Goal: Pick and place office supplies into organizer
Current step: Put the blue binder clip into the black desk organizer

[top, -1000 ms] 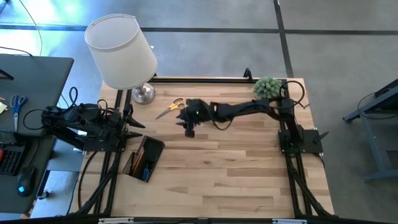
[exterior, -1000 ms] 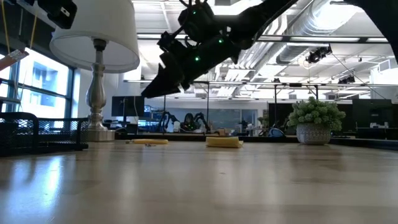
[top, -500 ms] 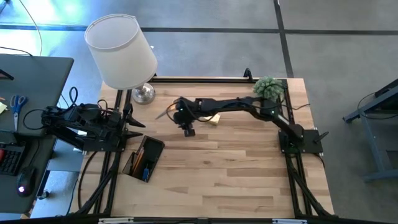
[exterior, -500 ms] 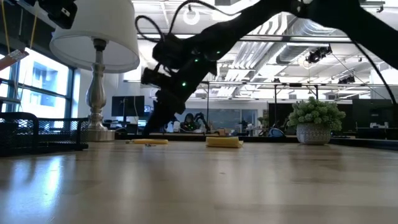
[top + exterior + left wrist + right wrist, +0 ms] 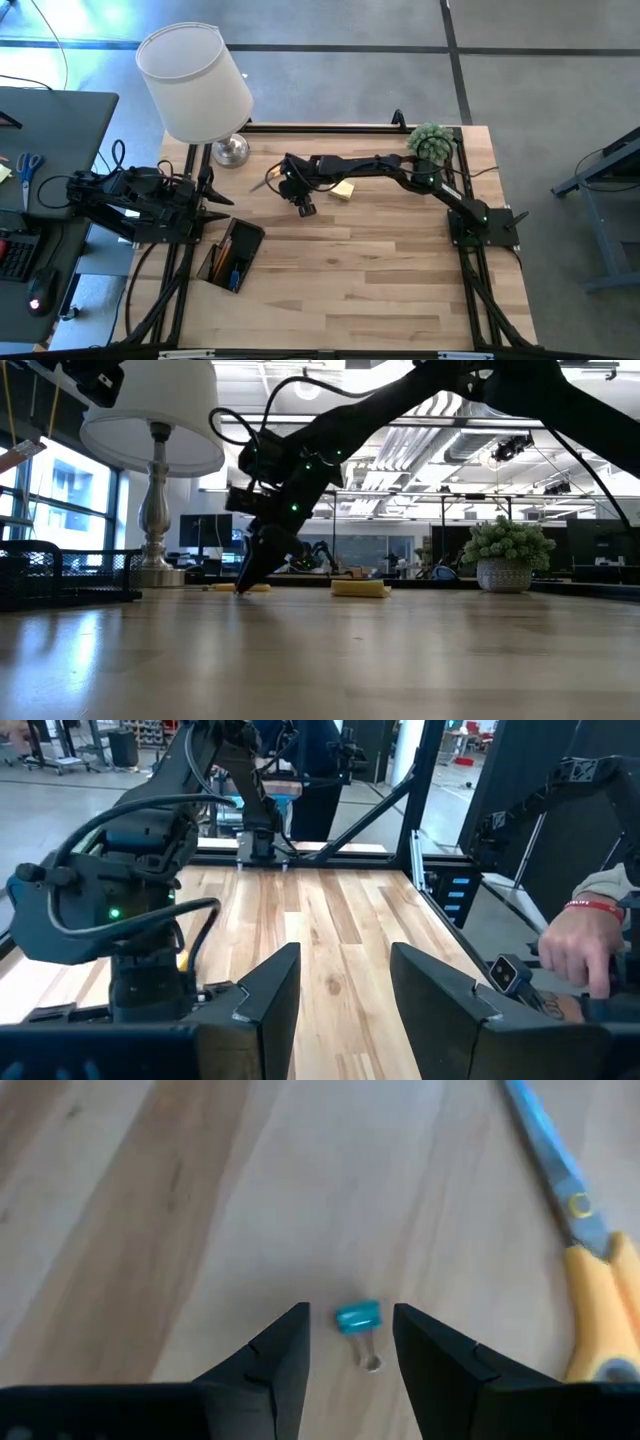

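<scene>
Pale butcher-block planks run across the table (image 5: 380, 270), with a white-shaded lamp (image 5: 196, 82) at the far left corner and a small green plant (image 5: 430, 140) at the far right. We have the right gripper (image 5: 348, 1342) reached out toward the far left of the table, low over the wood, its two fingers parted and holding nothing. Between them lies a small blue clip (image 5: 357, 1318) with a wire loop — it sits flat on the planks, just beside the yellow-handled scissors (image 5: 588, 1280).

We judge the clip light and hard, small enough to skate away if a finger nudges it first. Its smooth blue body offers the surest hold; the thin wire loop would likely pivot or slip. We would close squarely across the body, with the fingertips right down at the wood.

A yellow sticky-note pad (image 5: 343, 190) rests just right of the gripper. The organizer (image 5: 232, 254) sits near the left edge, well apart from the clip, with pens and pencils already in it. Our left gripper (image 5: 345, 995) waits at the left side, fingers apart and empty — a person's hand (image 5: 575, 940) shows beyond the table there.
</scene>
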